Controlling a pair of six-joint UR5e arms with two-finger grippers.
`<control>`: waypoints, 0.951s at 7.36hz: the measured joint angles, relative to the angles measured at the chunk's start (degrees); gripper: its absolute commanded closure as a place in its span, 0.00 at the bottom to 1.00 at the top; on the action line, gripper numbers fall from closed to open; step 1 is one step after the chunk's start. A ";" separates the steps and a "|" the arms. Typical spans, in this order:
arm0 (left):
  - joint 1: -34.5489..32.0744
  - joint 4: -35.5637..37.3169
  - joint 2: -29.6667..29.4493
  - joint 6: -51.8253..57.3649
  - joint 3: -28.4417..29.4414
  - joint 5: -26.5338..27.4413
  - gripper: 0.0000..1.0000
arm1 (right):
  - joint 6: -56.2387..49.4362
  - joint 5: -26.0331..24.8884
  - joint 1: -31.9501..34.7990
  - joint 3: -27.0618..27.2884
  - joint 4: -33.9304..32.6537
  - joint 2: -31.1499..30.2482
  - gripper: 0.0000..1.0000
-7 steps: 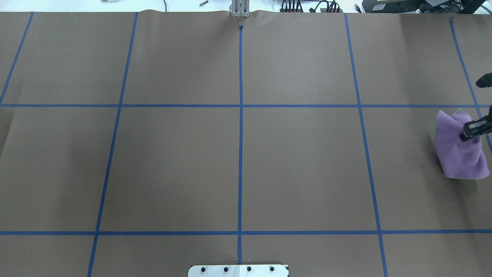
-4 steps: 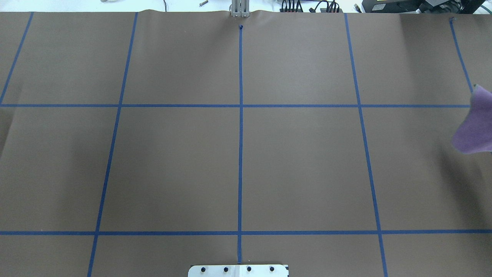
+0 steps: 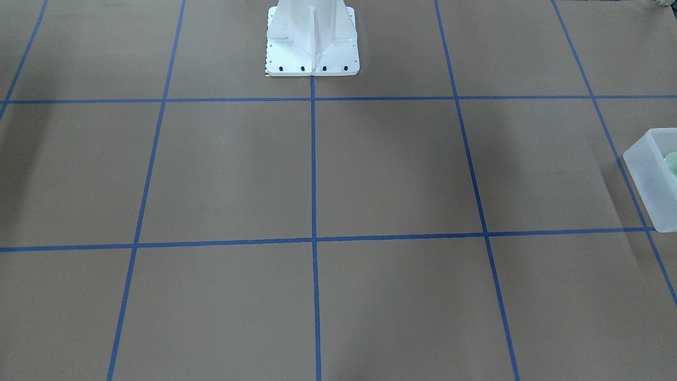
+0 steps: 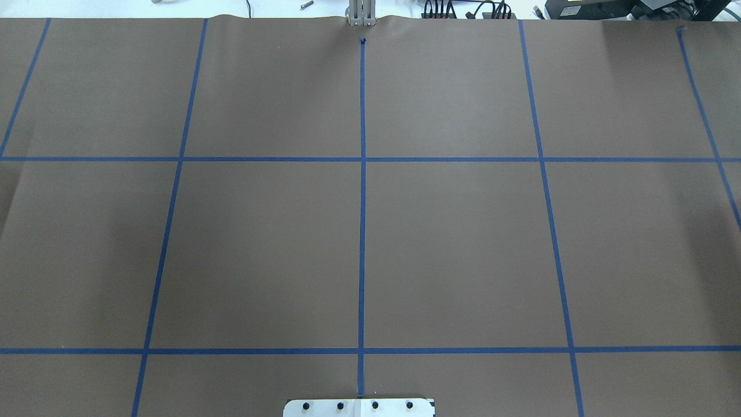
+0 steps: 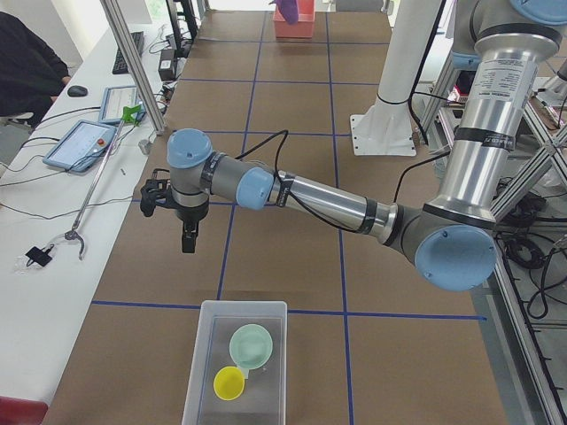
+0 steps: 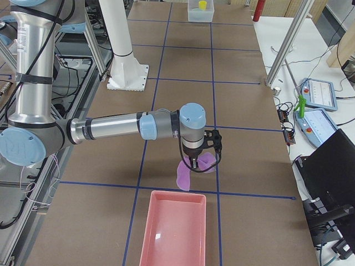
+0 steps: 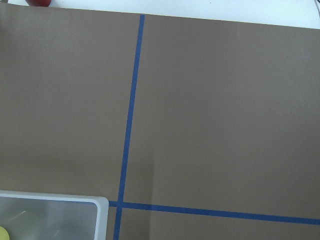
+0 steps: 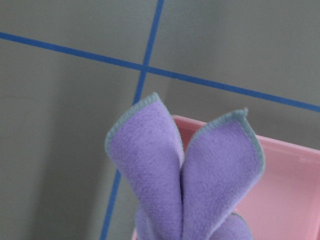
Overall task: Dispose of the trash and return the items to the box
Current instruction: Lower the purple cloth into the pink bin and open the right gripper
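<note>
The box point(image 5: 237, 363) is a frosted bin at the table's left end. In it lie a teal bowl point(image 5: 252, 345) and a yellow cup point(image 5: 229, 382); its edge also shows in the front-facing view as the box point(image 3: 653, 180). My left gripper point(image 5: 188, 237) hovers above the table, apart from the box and short of it; I cannot tell if it is open or shut. My right gripper point(image 6: 194, 159) hangs over the table's right end with a purple cloth point(image 6: 191, 170) dangling from it. The cloth point(image 8: 185, 175) covers the lower middle of the right wrist view and no fingers show there, but the gripper is shut on the cloth.
A pink tray point(image 6: 173, 227) lies just beyond the cloth, and its rim point(image 8: 280, 190) shows in the right wrist view. The robot's white base point(image 3: 312, 39) stands at mid-table. A person sits by tablets on a side bench point(image 5: 84, 142).
In the overhead view the purple cloth and the right gripper moved right and left the view. No arm shows there now.
</note>
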 measured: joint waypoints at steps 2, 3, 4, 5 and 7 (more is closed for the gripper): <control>0.09 -0.05 0.03 -0.09 -0.01 -0.03 0.02 | -6.76 -0.30 4.34 -9.01 -0.13 2.25 1.00; 0.20 -0.10 0.10 -0.21 0.06 -0.03 0.02 | -7.61 -0.60 4.92 -11.45 -0.08 2.47 1.00; 0.33 -0.14 0.16 -0.26 0.18 -0.03 0.02 | -7.85 -0.91 5.12 -13.32 0.02 2.40 1.00; 0.40 -0.19 0.19 -0.28 0.33 -0.03 0.02 | -7.83 -1.11 5.16 -14.58 0.05 2.54 0.92; 0.43 -0.27 0.22 -0.24 0.53 0.02 0.02 | -7.43 -1.26 5.03 -15.62 0.07 3.16 0.00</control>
